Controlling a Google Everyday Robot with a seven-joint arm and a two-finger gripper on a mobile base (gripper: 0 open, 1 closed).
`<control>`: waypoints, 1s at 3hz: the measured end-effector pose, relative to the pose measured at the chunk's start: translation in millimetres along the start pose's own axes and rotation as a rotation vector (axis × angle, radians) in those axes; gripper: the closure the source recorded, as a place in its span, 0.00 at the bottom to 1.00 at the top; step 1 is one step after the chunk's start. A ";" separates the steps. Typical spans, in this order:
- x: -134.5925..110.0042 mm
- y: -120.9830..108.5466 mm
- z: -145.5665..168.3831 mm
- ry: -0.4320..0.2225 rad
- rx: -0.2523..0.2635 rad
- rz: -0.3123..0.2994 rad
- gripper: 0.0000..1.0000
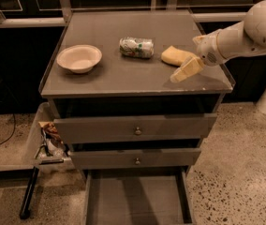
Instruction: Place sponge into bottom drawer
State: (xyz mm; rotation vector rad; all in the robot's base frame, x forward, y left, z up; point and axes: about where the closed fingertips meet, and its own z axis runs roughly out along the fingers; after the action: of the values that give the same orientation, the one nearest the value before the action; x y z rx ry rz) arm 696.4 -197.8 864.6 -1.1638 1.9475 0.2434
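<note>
The sponge (175, 55), a pale yellow soft block, lies on the right part of the grey cabinet top (123, 74). My gripper (183, 72) hangs from the white arm coming in from the right. It sits just in front of and to the right of the sponge, low over the top and pointing down-left. It holds nothing that I can see. The bottom drawer (135, 198) is pulled out at the cabinet's foot, a wide shallow grey tray with a bare floor.
A crushed can (136, 47) lies left of the sponge. A pale bowl (79, 58) stands on the left of the top. Two closed drawer fronts with round knobs (137, 131) sit above the open drawer. A bin with clutter (48, 142) stands at the cabinet's left.
</note>
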 end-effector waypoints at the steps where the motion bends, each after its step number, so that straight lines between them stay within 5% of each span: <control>1: 8.6 -15.3 18.1 0.005 -0.007 0.001 0.00; 3: 13.6 -37.6 33.9 -0.058 -0.050 0.065 0.00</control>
State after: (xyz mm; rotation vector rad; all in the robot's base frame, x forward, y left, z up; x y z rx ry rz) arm 742.3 -209.1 842.0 -1.1143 1.9404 0.3579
